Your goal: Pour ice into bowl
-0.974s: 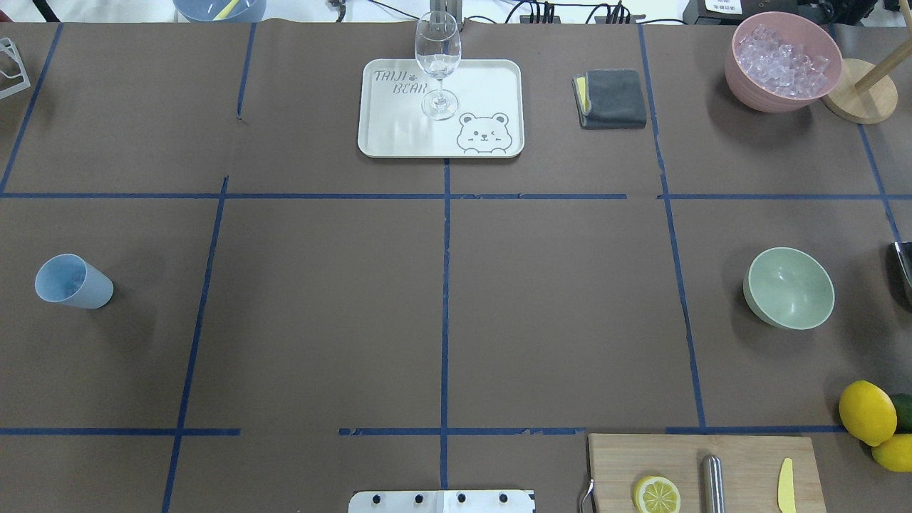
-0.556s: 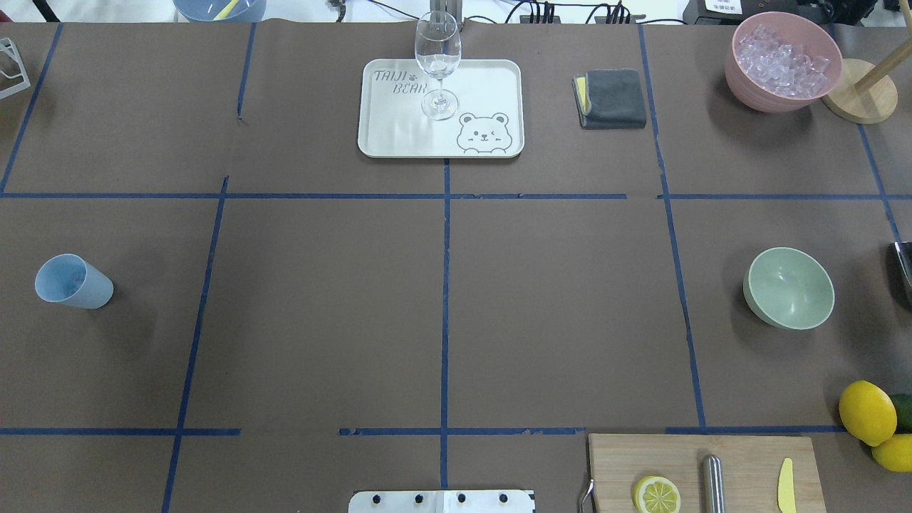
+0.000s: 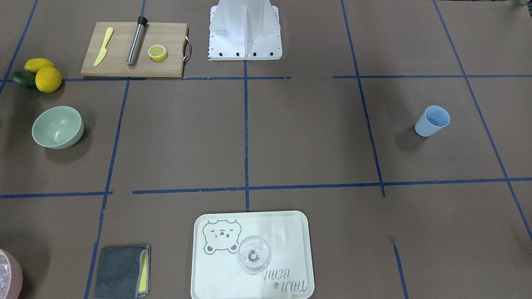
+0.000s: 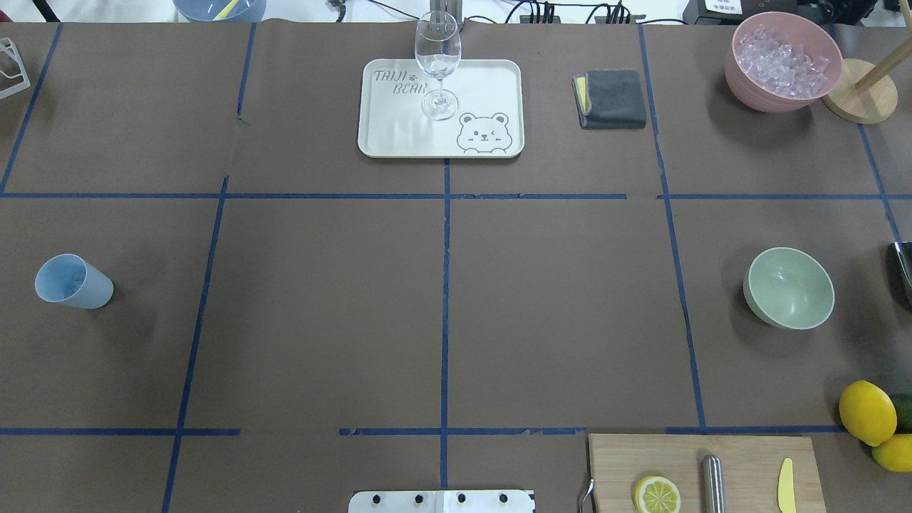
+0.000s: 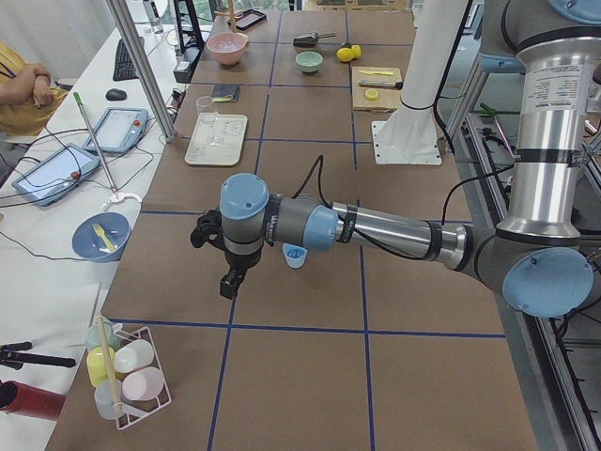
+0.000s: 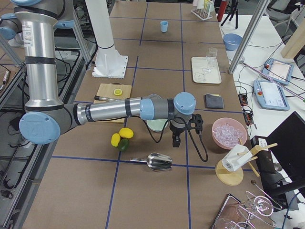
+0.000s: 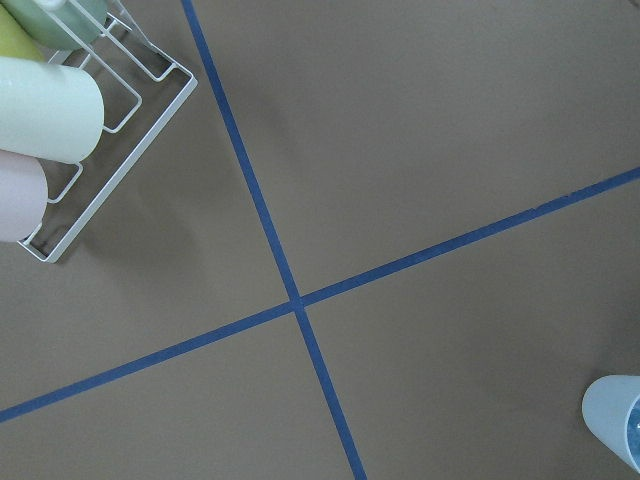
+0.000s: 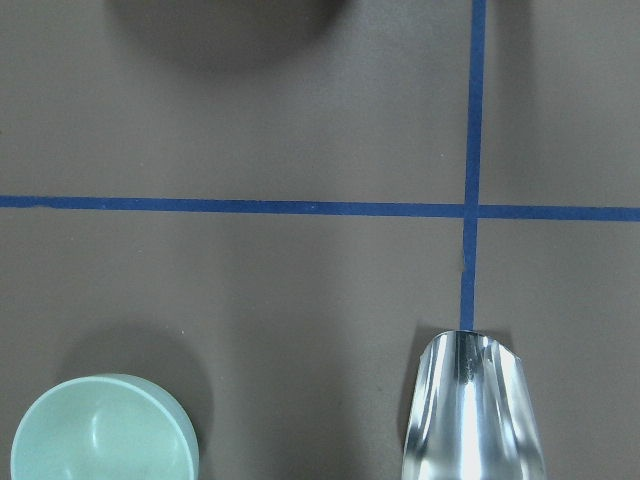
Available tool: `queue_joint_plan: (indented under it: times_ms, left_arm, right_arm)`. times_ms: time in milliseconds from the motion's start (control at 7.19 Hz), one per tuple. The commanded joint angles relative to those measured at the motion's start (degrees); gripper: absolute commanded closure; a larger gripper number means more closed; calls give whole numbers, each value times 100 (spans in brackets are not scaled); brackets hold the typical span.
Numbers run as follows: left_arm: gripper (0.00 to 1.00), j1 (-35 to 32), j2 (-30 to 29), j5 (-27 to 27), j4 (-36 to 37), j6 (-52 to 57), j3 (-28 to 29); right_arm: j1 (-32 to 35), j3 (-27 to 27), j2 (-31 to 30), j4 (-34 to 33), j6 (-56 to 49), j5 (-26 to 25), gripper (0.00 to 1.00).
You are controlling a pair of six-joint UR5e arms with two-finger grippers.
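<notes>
The pale sage-green bowl (image 4: 789, 287) stands empty at the table's right side, also in the front view (image 3: 58, 126) and at the lower left of the right wrist view (image 8: 100, 430). The ice is in the pink bowl; I make out no loose cubes. A pale blue cup (image 4: 73, 281) stands far left, its inside too small to read. My left gripper (image 5: 230, 280) hangs just beyond that cup in the left side view; I cannot tell its state. My right gripper (image 6: 176, 140) hangs beside the bowl (image 6: 153, 125), state likewise unclear. No fingers show in either wrist view.
A pink bowl of clear cubes (image 4: 784, 60) sits back right beside a wooden stand (image 4: 858, 91). A metal scoop (image 8: 470, 410) lies right of the bowl. Tray with wine glass (image 4: 438, 64), grey cloth (image 4: 611, 98), cutting board (image 4: 705, 470), lemons (image 4: 867, 412), cup rack (image 7: 60, 120).
</notes>
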Motion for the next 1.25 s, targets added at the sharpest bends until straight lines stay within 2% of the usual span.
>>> queue_joint_plan:
  times_ms: [0, 139, 417, 556, 695, 835, 1113]
  left_arm:
    - [0, 6, 7, 0, -9, 0, -11]
    - [0, 6, 7, -9, -9, -9, -20]
    - [0, -3, 16, 0, -9, 0, -38]
    - [0, -3, 16, 0, -9, 0, -38]
    - [0, -3, 16, 0, -9, 0, -38]
    - [0, -3, 16, 0, -9, 0, -55]
    - [0, -3, 16, 0, -9, 0, -47]
  right_arm:
    - [-470, 40, 11, -1, 49, 16, 0]
    - [-681, 153, 11, 25, 49, 25, 0]
    - [-1165, 102, -435, 1300, 564, -19, 0]
    - [-1367, 84, -516, 1882, 1542, -80, 0]
    - [-1778, 75, -656, 2654, 2413, -437, 3]
    - [-2060, -38, -814, 3314, 2875, -780, 8]
    - [-2474, -127, -877, 4021, 3589, -958, 9]
